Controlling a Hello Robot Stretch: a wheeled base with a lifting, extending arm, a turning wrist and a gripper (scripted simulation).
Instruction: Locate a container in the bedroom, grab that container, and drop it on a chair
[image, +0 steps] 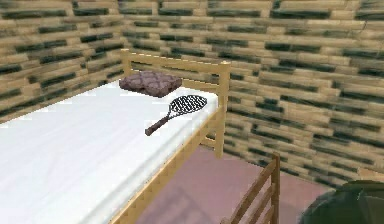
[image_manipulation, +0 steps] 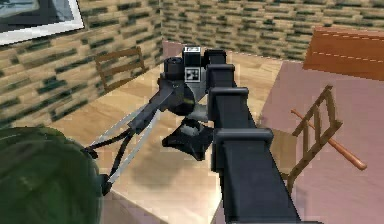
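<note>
Racket (image: 186, 104) on bed (image: 60, 150), pillow (image: 150, 83) — wooden chair (image_manipulation: 119, 61)

Bed (image: 60, 140) runs off the forward view's left and bottom edges; a wooden chair (image: 274, 190) and a dark green shape (image: 350, 205) are cropped at its bottom. Arm side view: the gripper (image_manipulation: 104, 165) ends against a cropped green mass (image_manipulation: 40, 178), so whether it holds anything cannot be told

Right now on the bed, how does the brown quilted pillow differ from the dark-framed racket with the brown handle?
The brown quilted pillow is plump, by the headboard; the dark-framed racket is flat and thin, near the side edge of the bed. Pillow is solid; racket's head is netted. Both lie on the white sheet.
</note>
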